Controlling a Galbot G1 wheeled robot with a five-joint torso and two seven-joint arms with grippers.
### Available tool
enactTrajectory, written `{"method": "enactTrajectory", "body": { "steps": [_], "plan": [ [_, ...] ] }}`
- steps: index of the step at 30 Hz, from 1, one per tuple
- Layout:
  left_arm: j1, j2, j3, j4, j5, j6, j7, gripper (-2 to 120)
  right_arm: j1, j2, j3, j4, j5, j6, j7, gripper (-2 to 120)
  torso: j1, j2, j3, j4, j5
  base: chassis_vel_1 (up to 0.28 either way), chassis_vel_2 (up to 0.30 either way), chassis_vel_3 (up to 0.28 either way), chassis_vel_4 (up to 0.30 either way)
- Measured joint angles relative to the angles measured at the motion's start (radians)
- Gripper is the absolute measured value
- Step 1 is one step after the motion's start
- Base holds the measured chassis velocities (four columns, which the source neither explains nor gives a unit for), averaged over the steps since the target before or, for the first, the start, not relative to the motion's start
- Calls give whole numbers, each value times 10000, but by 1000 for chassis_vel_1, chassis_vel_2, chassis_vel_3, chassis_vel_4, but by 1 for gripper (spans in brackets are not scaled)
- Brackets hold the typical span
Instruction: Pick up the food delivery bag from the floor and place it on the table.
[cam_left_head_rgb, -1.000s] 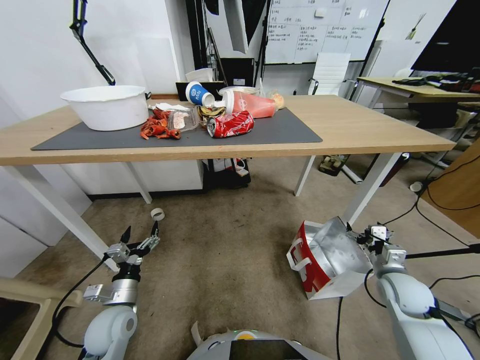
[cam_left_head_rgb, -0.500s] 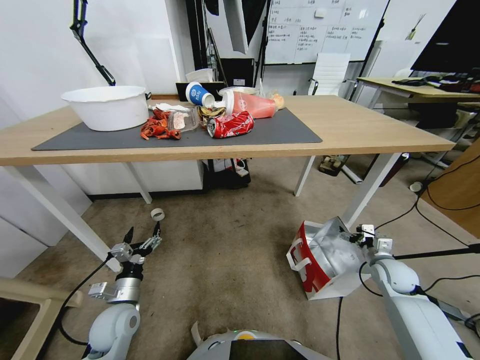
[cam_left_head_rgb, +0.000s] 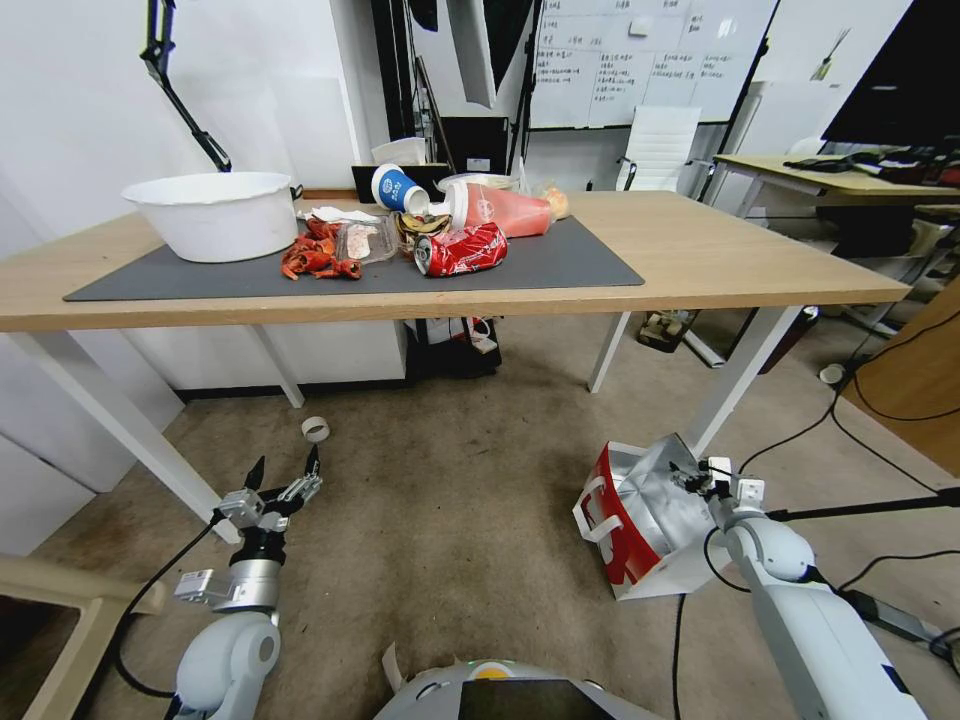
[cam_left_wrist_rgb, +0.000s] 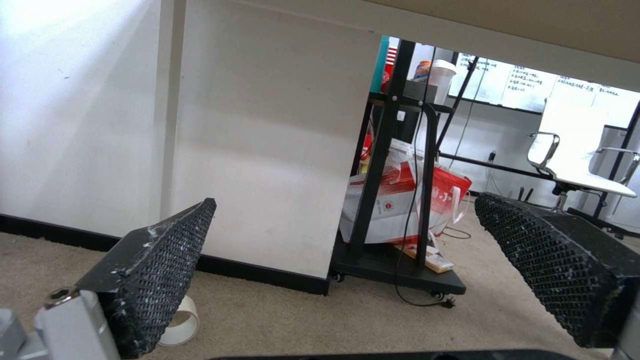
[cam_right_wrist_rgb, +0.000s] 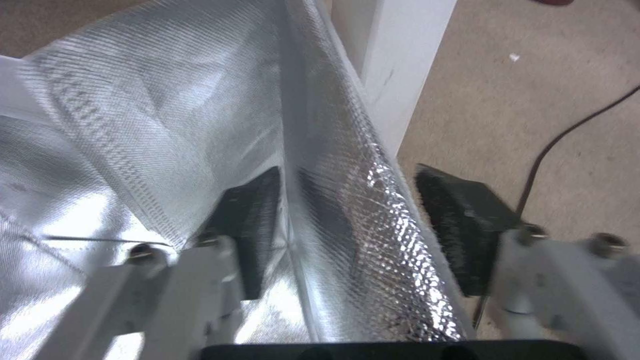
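Observation:
The food delivery bag lies tipped on the floor by a white table leg, red side and white strap handles to the left, silver foil mouth open upward. My right gripper is open at the bag's upper rim. In the right wrist view the right gripper straddles the bag's foil wall, one finger inside and the other finger outside. My left gripper hovers open low over the floor at the left. The table has a light-wood top.
On the table's dark mat sit a white basin, a crushed red can and assorted litter. A tape roll lies on the floor near the left gripper. Black cables run at the right. A black cart holds other bags.
My right gripper has moved left along the bag's rim, and its fingers now stand on either side of the foil wall. The left arm has barely shifted.

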Motion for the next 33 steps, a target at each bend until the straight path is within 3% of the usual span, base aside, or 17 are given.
{"method": "enactTrajectory", "body": {
  "steps": [5, 7, 13, 23, 33],
  "plan": [
    [16, -16, -9, -23, 1, 0, 0, 100, -21, 18, -6, 39, 57, -28, -5, 37, 0, 1, 0, 0, 0, 0, 0, 0, 0],
    [23, -26, -16, -29, 1, -1, -3, 100, -56, 34, -8, 171, 90, -40, -5, 23, 0, 2, 0, 1, 0, 0, 0, 0, 0],
    [-6, -23, -16, -19, 1, -5, -5, 100, -149, 52, 22, 316, 106, -41, -5, 2, 0, 2, 0, 1, 0, 0, 0, 0, 0],
    [-64, -2, 1, 124, -1, -92, -6, 100, -366, 153, 86, 613, 318, -145, 22, 0, 1, 3, 1, 0, 1, 0, 0, 0, 0],
    [-208, 7, 15, 280, -9, -61, -5, 100, -1294, -705, 46, 3452, 3076, -1321, 486, 0, 1, 3, 1, 0, 0, 0, 0, 0, 0]
  ]
}}
